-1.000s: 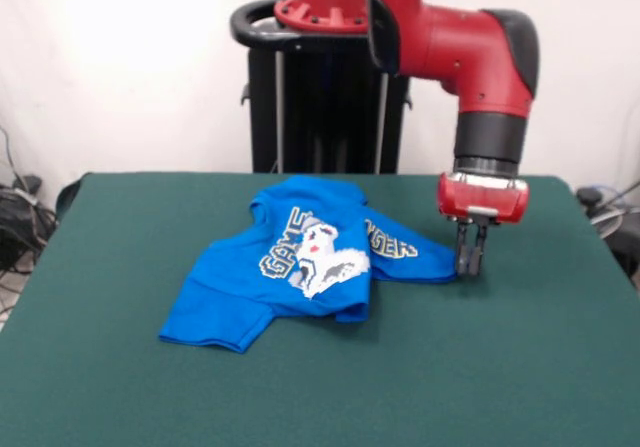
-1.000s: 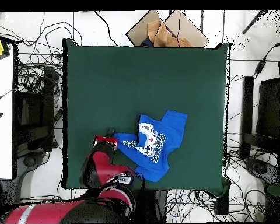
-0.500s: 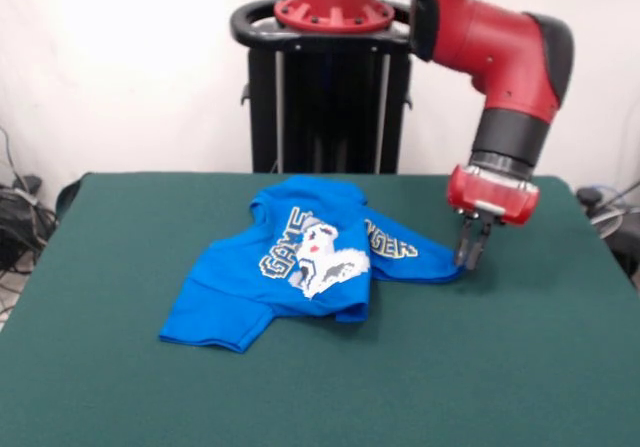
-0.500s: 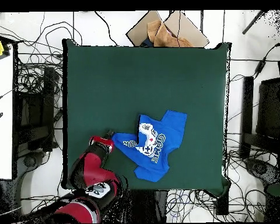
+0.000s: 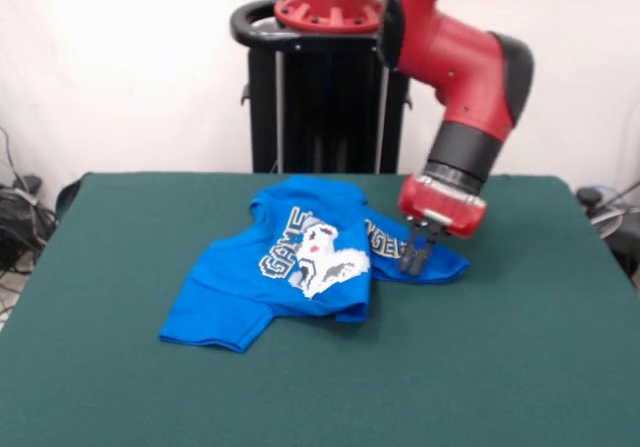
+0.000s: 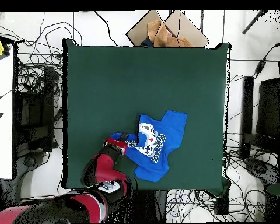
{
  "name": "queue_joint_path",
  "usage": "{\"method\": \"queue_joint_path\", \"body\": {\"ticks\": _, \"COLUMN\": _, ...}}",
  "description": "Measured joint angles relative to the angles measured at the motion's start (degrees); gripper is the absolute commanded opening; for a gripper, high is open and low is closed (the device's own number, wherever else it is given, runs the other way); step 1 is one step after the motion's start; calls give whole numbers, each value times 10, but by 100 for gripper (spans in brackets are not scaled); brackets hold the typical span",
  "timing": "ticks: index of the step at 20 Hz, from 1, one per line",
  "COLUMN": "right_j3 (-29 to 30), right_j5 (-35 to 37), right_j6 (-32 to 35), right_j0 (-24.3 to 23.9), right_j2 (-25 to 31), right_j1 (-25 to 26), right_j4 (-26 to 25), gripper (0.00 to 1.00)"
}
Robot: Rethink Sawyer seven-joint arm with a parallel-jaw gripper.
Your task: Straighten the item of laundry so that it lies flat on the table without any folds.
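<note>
The item of laundry is a bright blue T-shirt with white lettering, lying rumpled and partly folded near the middle of the table. One part reaches out to the right in the front view. My gripper is down on that right-hand part, just inside its outer edge, pointing at the cloth. In the overhead view the shirt lies toward the lower middle of the green table, with my gripper at its left edge. Whether cloth is pinched cannot be made out.
The black pedestal stands behind the table's far edge. A brown cardboard box sits on the floor beyond the table's top edge in the overhead view. Cables lie on the floor all round.
My gripper has moved left in the front view, from the shirt's outer tip onto the cloth itself. The shirt's right tip now looks pointed and smooth.
</note>
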Motion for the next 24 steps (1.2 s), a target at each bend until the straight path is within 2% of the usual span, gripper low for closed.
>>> {"method": "queue_joint_path", "body": {"ticks": 2, "right_j3": 0, "right_j5": 0, "right_j6": 0, "right_j0": -15, "right_j2": -3, "right_j1": 1, "right_j4": 0, "gripper": 0}}
{"method": "queue_joint_path", "body": {"ticks": 3, "right_j3": 0, "right_j5": 5, "right_j6": 0, "right_j0": -27, "right_j2": -3, "right_j1": -4, "right_j4": 2, "gripper": 100}}
{"method": "queue_joint_path", "body": {"ticks": 7, "right_j3": 0, "right_j5": 17, "right_j6": 0, "right_j0": -28, "right_j2": -4, "right_j1": -10, "right_j4": 11, "gripper": 100}}
{"method": "queue_joint_path", "body": {"ticks": 10, "right_j3": 0, "right_j5": 82, "right_j6": 0, "right_j0": -22, "right_j2": -5, "right_j1": -41, "right_j4": 25, "gripper": 100}}
{"method": "queue_joint_path", "body": {"ticks": 12, "right_j3": 0, "right_j5": 158, "right_j6": 0, "right_j0": -15, "right_j2": -9, "right_j1": -74, "right_j4": 28, "gripper": 100}}
{"method": "queue_joint_path", "body": {"ticks": 16, "right_j3": -2, "right_j5": 239, "right_j6": 0, "right_j0": 7, "right_j2": -32, "right_j1": -103, "right_j4": 34, "gripper": 100}}
{"method": "queue_joint_path", "body": {"ticks": 20, "right_j3": -16, "right_j5": 235, "right_j6": 0, "right_j0": 25, "right_j2": -60, "right_j1": -89, "right_j4": 40, "gripper": 100}}
{"method": "queue_joint_path", "body": {"ticks": 24, "right_j3": -45, "right_j5": 180, "right_j6": 0, "right_j0": 42, "right_j2": -99, "right_j1": -35, "right_j4": 55, "gripper": 100}}
